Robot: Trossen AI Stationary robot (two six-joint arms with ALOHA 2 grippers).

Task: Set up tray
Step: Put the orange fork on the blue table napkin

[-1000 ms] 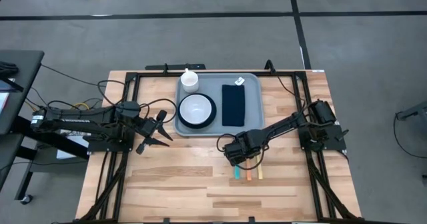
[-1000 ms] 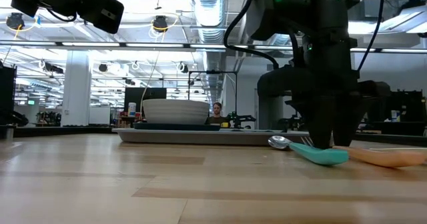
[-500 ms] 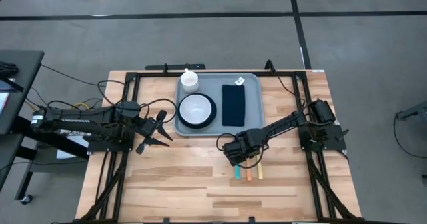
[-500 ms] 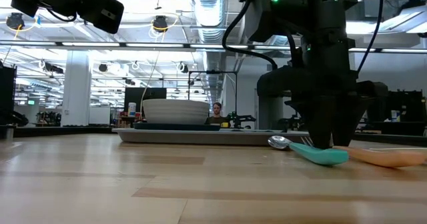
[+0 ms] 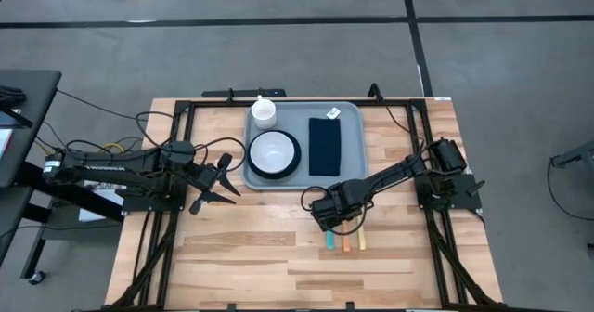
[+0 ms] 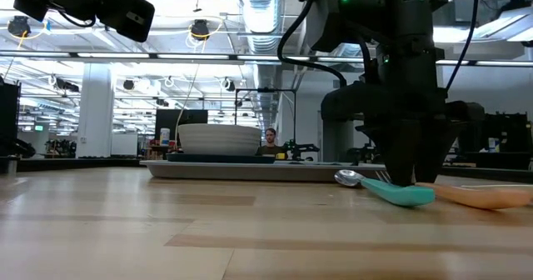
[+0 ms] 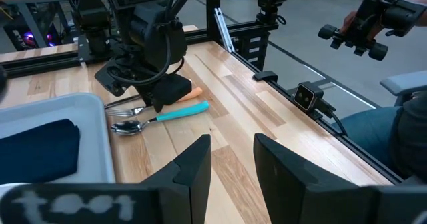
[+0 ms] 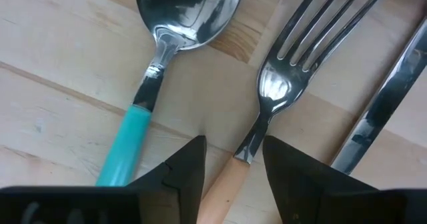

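Note:
The light blue-grey tray lies at the table's far middle. It carries a white bowl on a dark plate, a dark navy napkin and a white cup. Near of the tray lie a teal-handled spoon, a peach-handled fork and a knife. My right gripper is open, pointing down over the cutlery, one finger on each side of the fork's neck. My left gripper waits open, left of the tray.
A black metal frame runs along the table's left, far and right edges. Bare wood spreads over the near half of the table. In the low view, the bowl stands above the tray's rim, and a person shows far behind.

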